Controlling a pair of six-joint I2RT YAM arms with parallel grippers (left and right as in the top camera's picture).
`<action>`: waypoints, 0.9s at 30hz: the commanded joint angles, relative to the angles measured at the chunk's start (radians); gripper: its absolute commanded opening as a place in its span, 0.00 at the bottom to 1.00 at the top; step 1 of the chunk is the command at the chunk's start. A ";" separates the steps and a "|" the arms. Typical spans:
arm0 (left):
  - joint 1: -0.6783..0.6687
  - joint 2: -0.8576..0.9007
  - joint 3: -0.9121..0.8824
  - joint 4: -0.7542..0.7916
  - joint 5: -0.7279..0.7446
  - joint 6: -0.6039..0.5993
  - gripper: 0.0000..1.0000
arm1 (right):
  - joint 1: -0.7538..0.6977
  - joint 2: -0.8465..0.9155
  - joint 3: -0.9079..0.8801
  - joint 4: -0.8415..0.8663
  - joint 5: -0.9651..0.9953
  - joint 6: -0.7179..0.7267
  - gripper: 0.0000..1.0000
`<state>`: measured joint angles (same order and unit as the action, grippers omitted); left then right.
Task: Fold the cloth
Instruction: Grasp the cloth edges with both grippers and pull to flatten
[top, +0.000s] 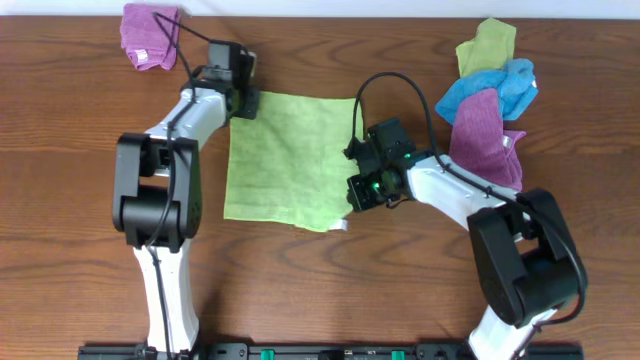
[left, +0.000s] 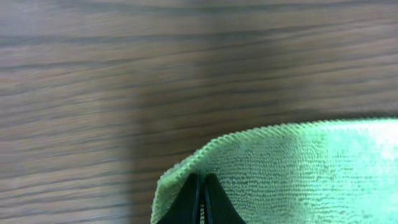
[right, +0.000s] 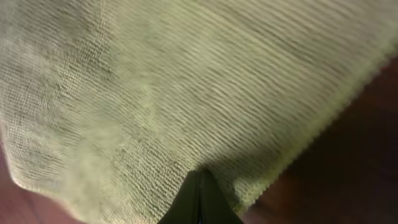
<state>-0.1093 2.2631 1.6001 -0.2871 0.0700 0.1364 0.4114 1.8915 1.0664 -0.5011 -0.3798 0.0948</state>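
A light green cloth (top: 285, 155) lies spread flat on the wooden table. My left gripper (top: 243, 103) is at its far left corner, and in the left wrist view the fingers (left: 201, 180) are shut on the cloth's edge (left: 292, 168). My right gripper (top: 356, 192) is at the cloth's near right edge, and in the right wrist view its fingers (right: 200, 177) are shut on the green fabric (right: 174, 87), close to the hem.
A folded purple cloth (top: 150, 35) lies at the far left. A pile of green (top: 487, 45), blue (top: 490, 88) and purple (top: 487, 140) cloths lies at the right, beside my right arm.
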 joint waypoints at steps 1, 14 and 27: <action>0.034 0.041 -0.008 -0.020 -0.054 0.025 0.06 | -0.024 0.020 0.071 -0.052 0.067 -0.069 0.01; 0.036 -0.026 0.058 -0.043 -0.051 0.016 0.06 | -0.028 0.019 0.368 -0.308 0.092 -0.188 0.01; 0.040 -0.231 0.079 -0.383 0.119 -0.035 0.21 | -0.184 0.019 0.373 -0.230 -0.021 -0.190 0.01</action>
<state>-0.0753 2.0434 1.6642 -0.6178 0.1158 0.1303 0.2333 1.9083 1.4220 -0.7620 -0.3557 -0.0834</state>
